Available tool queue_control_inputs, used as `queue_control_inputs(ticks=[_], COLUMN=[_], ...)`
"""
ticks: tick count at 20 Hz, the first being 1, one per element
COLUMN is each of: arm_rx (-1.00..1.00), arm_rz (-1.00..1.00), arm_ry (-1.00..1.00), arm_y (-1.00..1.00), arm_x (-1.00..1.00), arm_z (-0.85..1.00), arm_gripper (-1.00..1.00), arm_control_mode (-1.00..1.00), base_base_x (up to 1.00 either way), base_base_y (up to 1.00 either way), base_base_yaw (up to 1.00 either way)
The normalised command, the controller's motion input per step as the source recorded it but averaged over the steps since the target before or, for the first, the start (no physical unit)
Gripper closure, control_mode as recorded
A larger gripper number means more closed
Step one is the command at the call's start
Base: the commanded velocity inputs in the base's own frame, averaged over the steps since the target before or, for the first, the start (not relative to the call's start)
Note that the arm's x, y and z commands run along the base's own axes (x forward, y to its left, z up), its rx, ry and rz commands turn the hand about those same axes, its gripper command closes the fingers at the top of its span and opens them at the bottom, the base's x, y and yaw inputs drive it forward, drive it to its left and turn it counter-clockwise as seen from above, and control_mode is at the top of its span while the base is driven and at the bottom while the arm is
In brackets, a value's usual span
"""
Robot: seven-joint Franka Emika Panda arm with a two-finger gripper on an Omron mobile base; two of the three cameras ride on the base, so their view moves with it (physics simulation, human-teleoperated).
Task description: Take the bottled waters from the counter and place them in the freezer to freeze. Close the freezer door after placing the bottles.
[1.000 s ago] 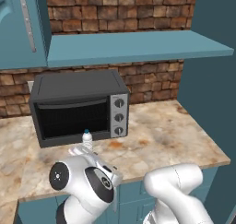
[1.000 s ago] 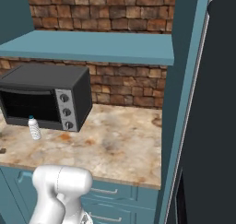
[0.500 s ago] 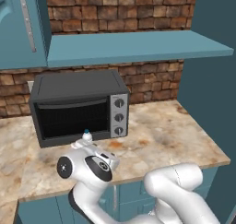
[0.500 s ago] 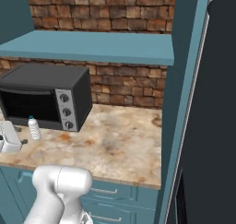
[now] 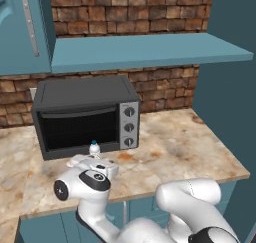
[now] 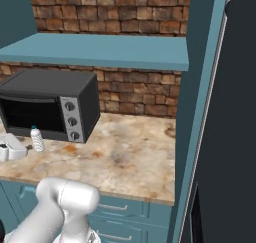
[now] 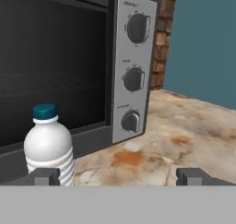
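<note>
A whitish bottled water point(image 7: 48, 149) with a teal cap stands upright on the marbled counter point(image 7: 184, 126), just in front of the black toaster oven. The same bottle point(image 5: 93, 148) point(image 6: 36, 138) appears in both base views. My gripper point(image 7: 120, 177) is open and holds nothing. The bottle stands a little beyond my left fingertip point(image 7: 46, 176), left of the middle of the gap. In the base views my gripper point(image 5: 92, 160) point(image 6: 10, 148) hovers low over the counter, close in front of the bottle. The dark freezer point(image 6: 240, 112) with its long grey handle stands at the far right.
The black toaster oven point(image 5: 85, 117) with three knobs sits against the brick wall right behind the bottle. A teal shelf point(image 5: 145, 52) hangs above it. A tall teal panel point(image 6: 197, 112) ends the counter on the right, and drawers point(image 6: 120, 212) lie below.
My hand has moved forward and lower toward the bottle, coming into the right base view at its left edge. The bottle has not moved and the jaws have stayed open.
</note>
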Motion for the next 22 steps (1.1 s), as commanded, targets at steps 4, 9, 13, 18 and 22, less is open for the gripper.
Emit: queue_control_inputs(ticks=[4,9,13,18,22], arm_rx=[-0.05,0.00,0.00,0.00,0.00], arm_rz=[0.05,0.00,0.00,0.00,0.00], arm_ry=[0.00,-0.09,-0.17,-0.14,-0.05], arm_y=[0.34,0.13,0.00,0.00,0.00], arm_x=[0.23,0.20,0.19,0.23,0.26], arm_z=[-0.01,-0.09,-0.22,-0.22,-0.09], arm_gripper=[-1.00,-1.00,-1.00,-1.00,-1.00], arm_control_mode=[-1.00,-1.00,-1.00,-1.00,-1.00], base_base_x=[0.00,0.00,0.00,0.00,0.00], base_base_y=[0.00,0.00,0.00,0.00,0.00], base_base_yaw=[0.00,0.00,0.00,0.00,0.00])
